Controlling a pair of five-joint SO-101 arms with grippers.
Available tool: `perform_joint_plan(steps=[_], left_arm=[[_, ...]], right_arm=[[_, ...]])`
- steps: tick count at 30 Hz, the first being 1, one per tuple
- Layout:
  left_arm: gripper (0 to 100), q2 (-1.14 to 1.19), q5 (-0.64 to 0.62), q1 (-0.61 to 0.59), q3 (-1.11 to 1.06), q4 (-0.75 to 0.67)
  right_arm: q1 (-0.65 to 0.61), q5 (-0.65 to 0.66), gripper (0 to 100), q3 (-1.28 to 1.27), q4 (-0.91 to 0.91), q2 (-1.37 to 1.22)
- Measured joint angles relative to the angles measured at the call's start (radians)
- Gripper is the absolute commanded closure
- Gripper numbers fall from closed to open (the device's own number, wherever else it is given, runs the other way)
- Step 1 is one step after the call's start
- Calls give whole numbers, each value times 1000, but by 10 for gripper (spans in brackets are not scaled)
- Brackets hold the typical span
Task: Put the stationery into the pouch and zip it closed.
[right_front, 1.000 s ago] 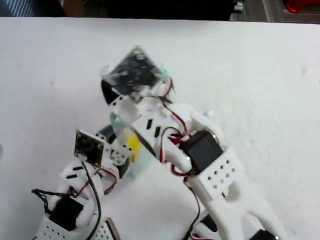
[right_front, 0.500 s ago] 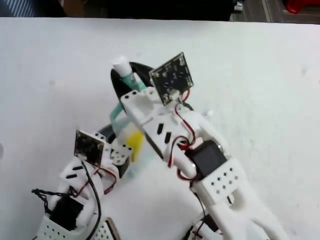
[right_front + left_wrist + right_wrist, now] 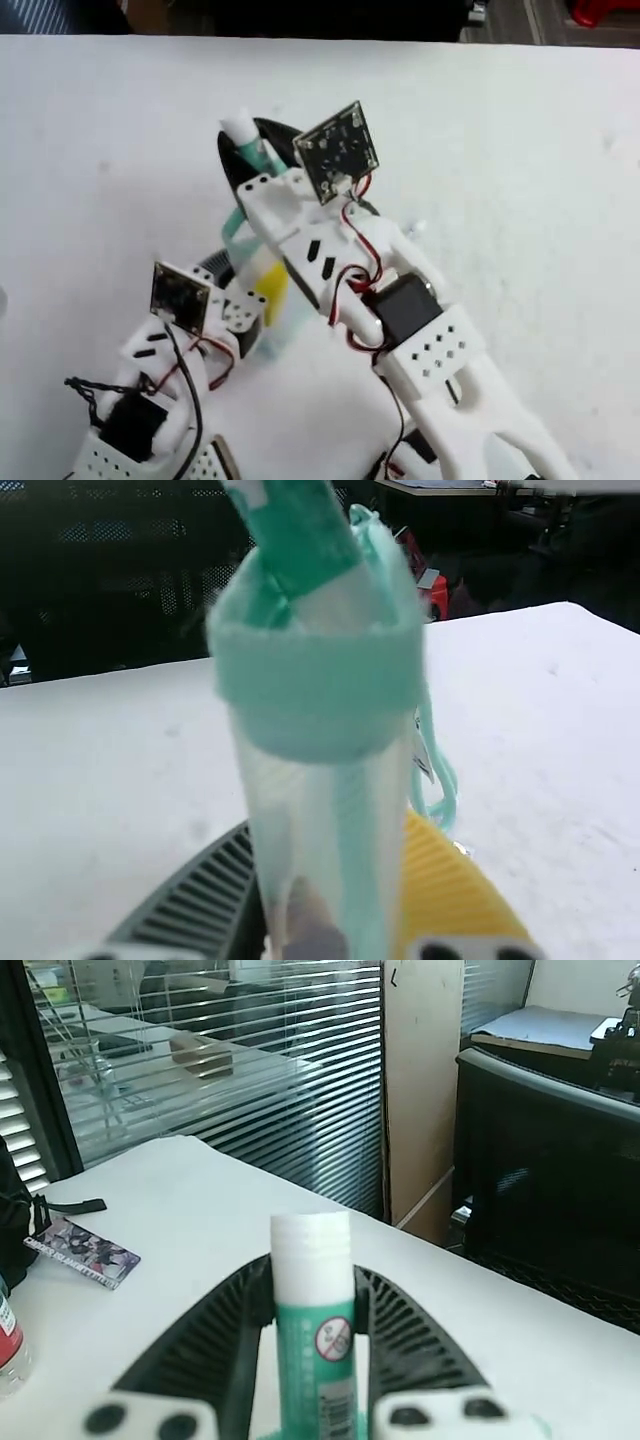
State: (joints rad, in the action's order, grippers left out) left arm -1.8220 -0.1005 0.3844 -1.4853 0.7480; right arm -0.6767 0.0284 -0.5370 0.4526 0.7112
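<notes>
Left gripper [image 3: 330, 825], one jaw dark and ribbed and the other yellow, is clenched on the translucent plastic pouch with a mint-green fabric band at its mouth [image 3: 318, 695]. The mouth is turned away from the wrist, and the white table [image 3: 520, 150] lies beneath. A mint-green cord loop [image 3: 438, 780] hangs just beside the pouch. Beyond the pouch's mouth, the green glue stick with a white cap [image 3: 312, 1340] is pinched between the black ribbed jaws of the right gripper [image 3: 312, 1270], cap end outward. Its other end appears to sit at or just inside the pouch mouth, though how deep it reaches cannot be told.

The step in hand looks like feeding the glue stick into the pouch. To do it well, the left gripper should grip firmly without squashing the mouth flat, so the opening is not pinched. The right gripper ought to line the stick up with the pouch's long axis and slide it well past the band before letting go. Releasing too early would likely let it tip out over the rim. The cord is best avoided. The zip is not yet closed.
</notes>
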Motion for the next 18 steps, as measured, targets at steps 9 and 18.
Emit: perform_joint_plan(steps=[9,18], left_arm=[[831,0,3,-9,0,0],[831,0,3,-17,0,0]], right_arm=[[71,0,982,-227,5,295],[61,72,982,-399,61,582]])
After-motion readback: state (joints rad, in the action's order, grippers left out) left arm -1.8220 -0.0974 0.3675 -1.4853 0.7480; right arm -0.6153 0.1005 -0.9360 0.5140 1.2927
